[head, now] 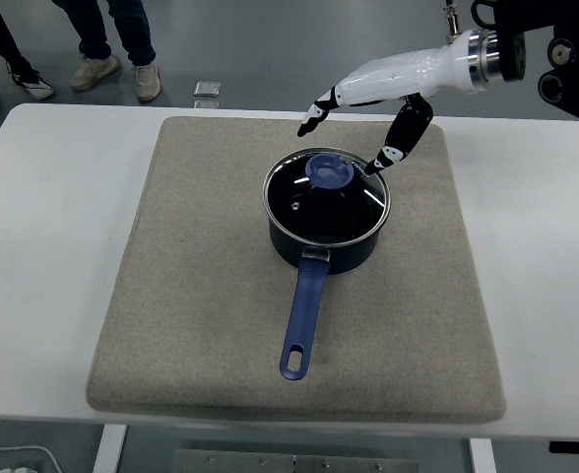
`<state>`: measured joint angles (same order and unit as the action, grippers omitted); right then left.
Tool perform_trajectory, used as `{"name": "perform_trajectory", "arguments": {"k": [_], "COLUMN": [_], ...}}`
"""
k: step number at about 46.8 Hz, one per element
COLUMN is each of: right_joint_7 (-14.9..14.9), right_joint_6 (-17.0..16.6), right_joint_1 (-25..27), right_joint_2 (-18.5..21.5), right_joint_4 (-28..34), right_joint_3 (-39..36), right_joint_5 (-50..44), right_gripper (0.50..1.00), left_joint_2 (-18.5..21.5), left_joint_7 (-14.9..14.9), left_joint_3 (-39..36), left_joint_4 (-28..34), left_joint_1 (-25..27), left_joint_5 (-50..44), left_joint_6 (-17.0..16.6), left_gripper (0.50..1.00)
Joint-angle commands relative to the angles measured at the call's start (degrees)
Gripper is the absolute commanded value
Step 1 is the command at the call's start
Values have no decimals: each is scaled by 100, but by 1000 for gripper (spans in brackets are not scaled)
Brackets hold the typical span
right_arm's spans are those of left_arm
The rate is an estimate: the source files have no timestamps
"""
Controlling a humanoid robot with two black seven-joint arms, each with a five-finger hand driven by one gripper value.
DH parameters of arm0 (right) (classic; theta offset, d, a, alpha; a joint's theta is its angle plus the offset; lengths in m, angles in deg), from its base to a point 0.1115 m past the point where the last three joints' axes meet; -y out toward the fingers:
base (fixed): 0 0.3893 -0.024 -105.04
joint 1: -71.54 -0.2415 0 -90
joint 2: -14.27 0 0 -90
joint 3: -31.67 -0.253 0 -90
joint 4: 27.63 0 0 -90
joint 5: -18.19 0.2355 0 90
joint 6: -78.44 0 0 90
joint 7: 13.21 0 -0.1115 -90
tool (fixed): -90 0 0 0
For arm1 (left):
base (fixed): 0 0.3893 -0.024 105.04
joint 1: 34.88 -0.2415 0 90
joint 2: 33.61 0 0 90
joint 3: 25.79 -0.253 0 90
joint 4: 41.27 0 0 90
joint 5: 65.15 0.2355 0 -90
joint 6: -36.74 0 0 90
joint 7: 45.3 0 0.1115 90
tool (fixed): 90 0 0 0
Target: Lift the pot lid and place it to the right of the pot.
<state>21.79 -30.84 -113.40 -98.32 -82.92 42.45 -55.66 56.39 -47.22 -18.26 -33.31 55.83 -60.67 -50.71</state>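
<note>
- A grey floor lies beyond the far edge of the white table, and on it, well beyond the pot, stand a person's legs and pale shoes with a small flat square object on the floor to their right
- The table fills most of the view and carries a large beige mat that covers its middle
- The pot, dark blue, stands on the mat a little toward the mat's far right part; its blue handle runs from the pot toward the table's near edge, with a hanging slot at its tip
- The right arm comes in from the right edge beyond the pot, black at the joint and white along the forearm
- The right hand hangs in the air just beyond and above the pot; its fingers are spread apart and hold nothing, and the thumb points down toward the pot's far right rim; whether it touches cannot be told
- The glass pot lid sits on the pot, its metal rim matching the pot's rim
- The lid's round blue knob sits on the lid's far half, just below the hand's fingers and apart from them
</note>
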Motion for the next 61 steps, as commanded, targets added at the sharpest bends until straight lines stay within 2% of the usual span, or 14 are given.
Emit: {"name": "perform_trajectory", "arguments": {"k": [1,13,31,38,61], "right_joint_7": [1,1,1,1,1], "right_joint_6": [153,460,496,654,803], "right_joint_1": [46,336,556,574,723], "right_joint_2": [0,131,237,254,325], "right_joint_4": [9,18,53,71,71], "right_joint_3": [4,-5,-14,-5,4], "right_joint_5": [2,-24,-42,-51,-77], "right_gripper": [883,883,883,883,872], "left_joint_2": [0,0,0,0,0], "left_joint_7": [-2,-2,-2,-2,-2], "left_joint_3": [3,3,3,3,3], "left_joint_4": [3,3,-5,-5,-5], "left_joint_1": [0,0,0,0,0], "left_joint_5": [0,0,0,0,0], "left_joint_6": [0,0,0,0,0], "left_gripper": [1000,1000,1000,1000,1000]}}
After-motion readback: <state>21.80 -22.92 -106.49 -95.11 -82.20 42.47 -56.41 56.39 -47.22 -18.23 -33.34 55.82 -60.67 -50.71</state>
